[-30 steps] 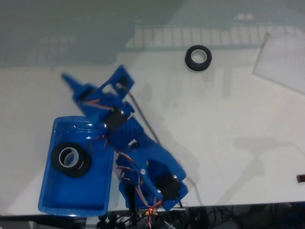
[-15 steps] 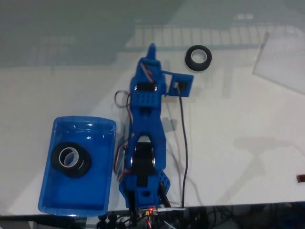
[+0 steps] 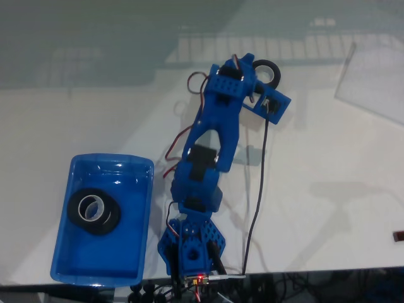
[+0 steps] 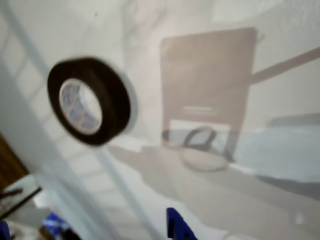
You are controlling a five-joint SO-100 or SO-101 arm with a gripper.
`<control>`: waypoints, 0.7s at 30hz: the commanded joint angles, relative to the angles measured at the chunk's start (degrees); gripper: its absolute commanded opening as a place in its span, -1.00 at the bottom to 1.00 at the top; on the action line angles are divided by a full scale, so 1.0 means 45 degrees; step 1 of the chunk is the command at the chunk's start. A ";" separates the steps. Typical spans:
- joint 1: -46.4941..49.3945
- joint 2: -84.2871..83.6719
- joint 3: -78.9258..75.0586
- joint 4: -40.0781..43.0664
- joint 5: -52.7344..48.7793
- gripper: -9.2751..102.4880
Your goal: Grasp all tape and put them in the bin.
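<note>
1. The arm (image 3: 211, 145) has swung from the frame's middle toward the upper right in the fixed view; half a second ago its tip pointed straight up the frame, left of the loose roll, and now its head sits right at that roll.
2. The loose tape roll (image 3: 267, 71) lies flat on the white table (image 3: 328, 189) in the upper middle of the fixed view, partly covered by the arm's head, which overlaps its left edge.
3. In the wrist view that same roll (image 4: 90, 101) fills the upper left, black outside, with a pale printed core.
4. A blue fingertip (image 4: 176, 226) pokes up from the bottom edge of the wrist view, well short of the roll.
5. The gripper is wide open. The arm's head hides it in the fixed view, and the wrist view shows nothing held.
6. The bin (image 3: 129, 252) stands at the lower left of the fixed view, just beside the arm's base, unmoved.
7. Inside it, in the left half, black tape (image 3: 95, 212) already lies flat: it looks like two rolls overlapping, one with a whitish core showing.
8. A black cable (image 3: 257, 196) trails from the arm's head down to the base.
9. A clear sheet (image 3: 372, 79) lies at the upper right.
</note>
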 commanded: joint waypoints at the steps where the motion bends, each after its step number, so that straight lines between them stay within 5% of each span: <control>1: 0.0469 -0.1348 -0.2461 0.0820 0.0098 -0.10; 21: 0.0625 -0.9883 -1.2949 0.6465 -0.0664 -0.13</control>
